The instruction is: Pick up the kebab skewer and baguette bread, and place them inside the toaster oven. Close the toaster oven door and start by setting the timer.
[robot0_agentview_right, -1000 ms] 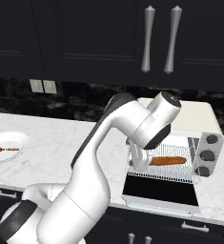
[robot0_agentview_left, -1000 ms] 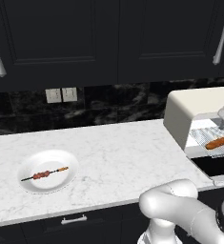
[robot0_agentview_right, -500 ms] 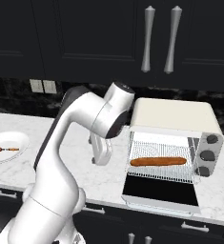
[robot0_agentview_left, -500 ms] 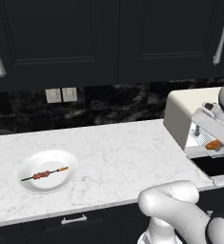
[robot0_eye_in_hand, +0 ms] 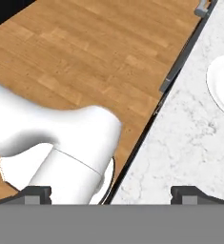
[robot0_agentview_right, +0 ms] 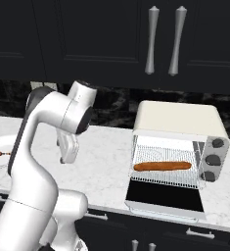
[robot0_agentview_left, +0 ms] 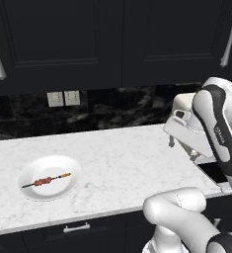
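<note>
Baguette [robot0_agentview_right: 162,166] already on rack inside toaster oven [robot0_agentview_right: 177,147]; door [robot0_agentview_right: 164,198] hangs down open. Skewer [robot0_agentview_left: 47,180] lies on plate [robot0_agentview_left: 33,170], far left on counter. Gripper [robot0_eye_in_hand: 111,193] spread wide, empty, above counter between. Left: skewer, door, timer.

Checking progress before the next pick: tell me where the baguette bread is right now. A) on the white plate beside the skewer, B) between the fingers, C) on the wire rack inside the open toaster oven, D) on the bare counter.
C: in the right base view the baguette bread lies on the wire rack of the toaster oven, whose toaster oven door hangs open, while the kebab skewer sits alone on the plate.
</note>
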